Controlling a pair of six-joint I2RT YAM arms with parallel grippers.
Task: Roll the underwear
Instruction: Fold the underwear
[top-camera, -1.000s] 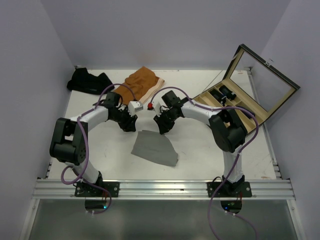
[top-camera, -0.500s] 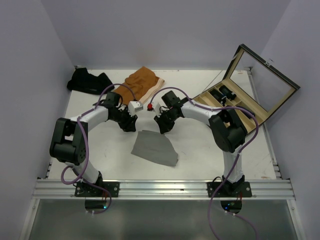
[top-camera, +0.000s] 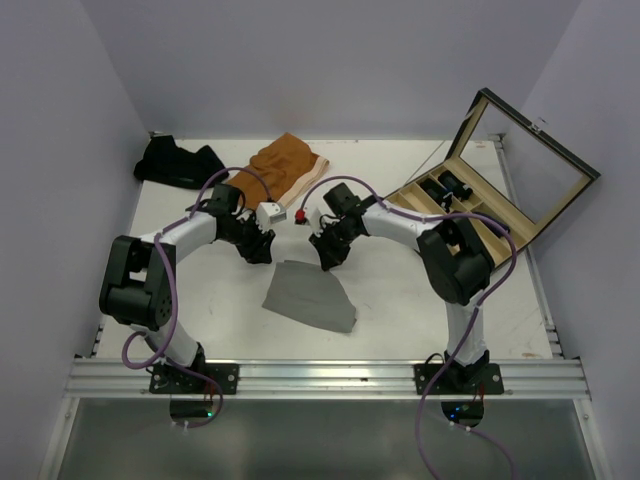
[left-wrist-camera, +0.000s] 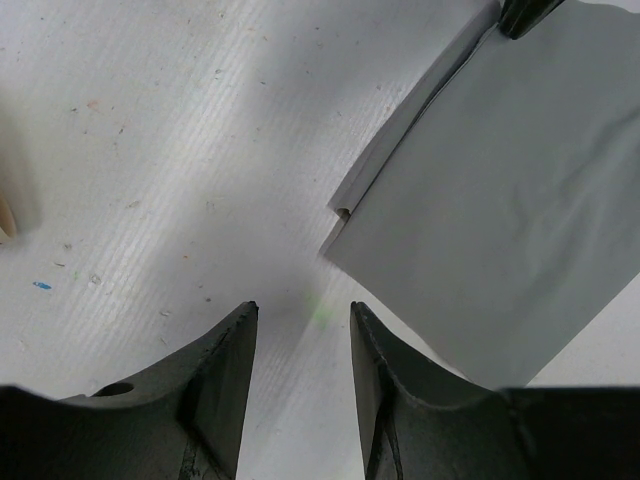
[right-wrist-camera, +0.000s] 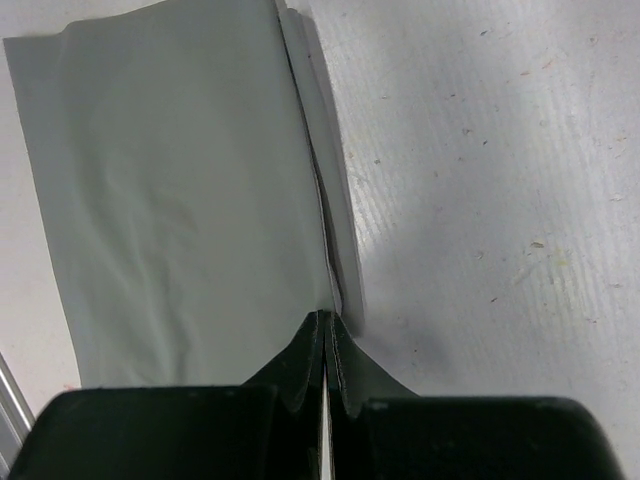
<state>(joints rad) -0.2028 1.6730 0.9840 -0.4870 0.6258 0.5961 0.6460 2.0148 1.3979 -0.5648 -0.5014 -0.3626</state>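
My right gripper (right-wrist-camera: 325, 330) pinches the grey underwear (right-wrist-camera: 180, 180) at its waistband; my half-open, empty left gripper (left-wrist-camera: 300, 320) must match evenly.

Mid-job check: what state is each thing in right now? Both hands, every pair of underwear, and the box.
grey underwear: flat on the table, folded, not rolled.
right hand: shut, pinching the grey underwear's waistband edge.
left hand: open, empty, beside the grey underwear's corner.
orange underwear: crumpled, untouched.
black underwear: heaped, untouched.
wooden box: lid open.
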